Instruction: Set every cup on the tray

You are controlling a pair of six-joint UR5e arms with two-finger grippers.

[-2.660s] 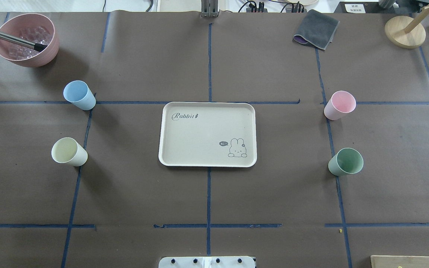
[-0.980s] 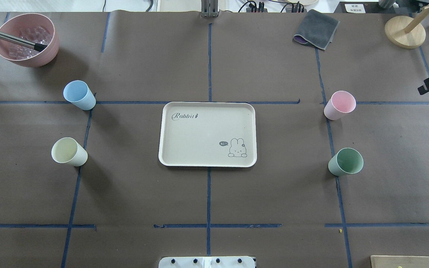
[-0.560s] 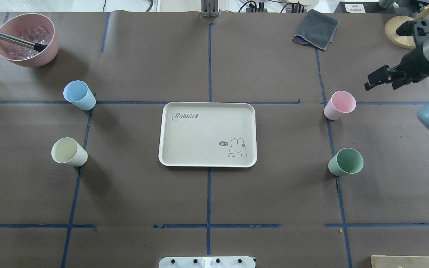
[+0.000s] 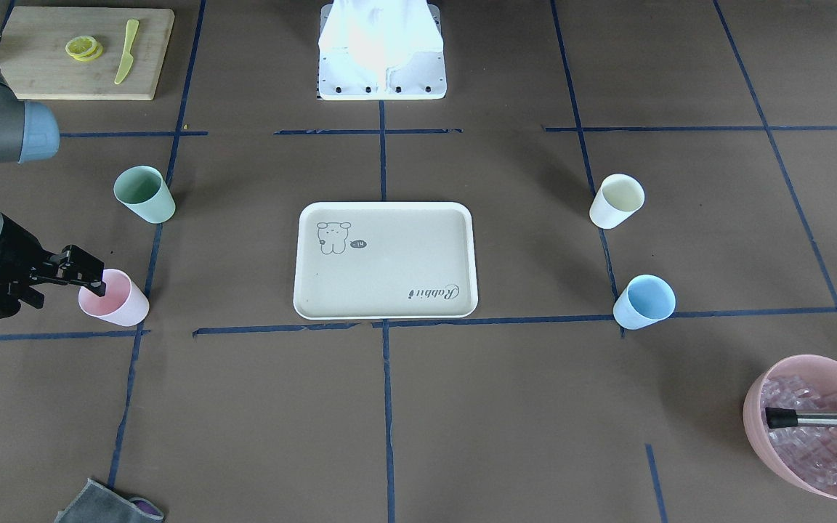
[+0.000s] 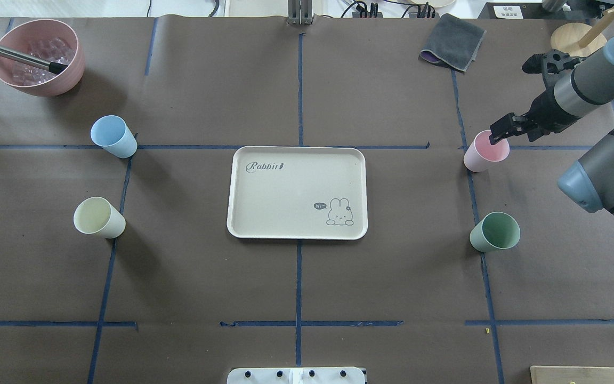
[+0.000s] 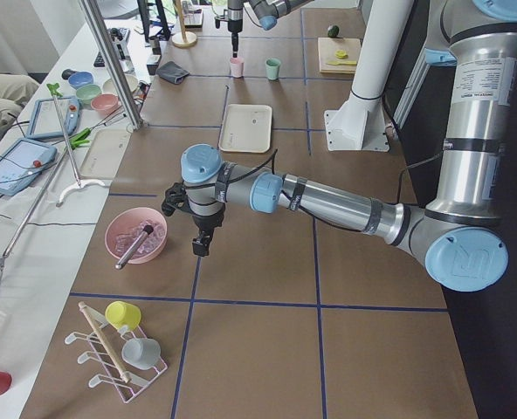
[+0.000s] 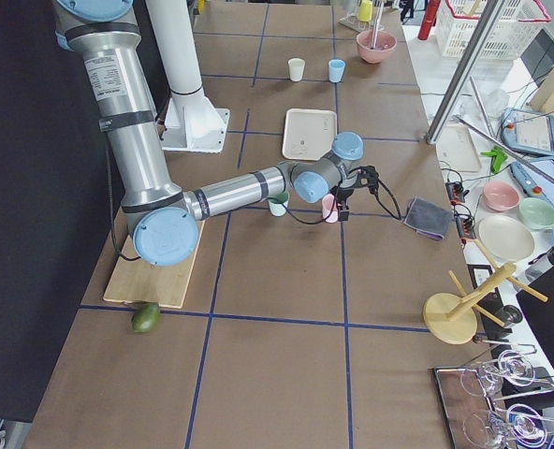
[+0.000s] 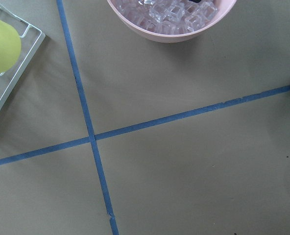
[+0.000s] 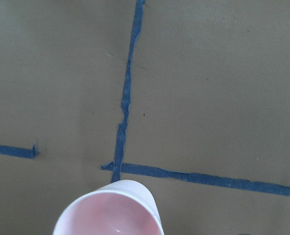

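The cream tray (image 5: 296, 154) lies empty at the table's middle. The blue cup (image 5: 112, 136) and cream cup (image 5: 96, 217) stand to its left, the pink cup (image 5: 485, 152) and green cup (image 5: 495, 232) to its right, all upright on the table. My right gripper (image 5: 499, 136) is open just above the pink cup's far rim (image 4: 117, 301); the right wrist view shows that cup (image 9: 110, 210) at its bottom edge. My left gripper (image 6: 201, 244) hangs beside the pink bowl at the table's left end; I cannot tell whether it is open or shut.
A pink bowl (image 5: 40, 56) of ice cubes with a metal handle in it stands at the far left. A grey cloth (image 5: 453, 41) and a wooden stand (image 5: 579, 45) are at the far right. A cutting board (image 4: 84, 51) with lemon slices lies near my right side.
My right arm has come in from the right edge and moved left to the pink cup. The cups and the tray have not moved.
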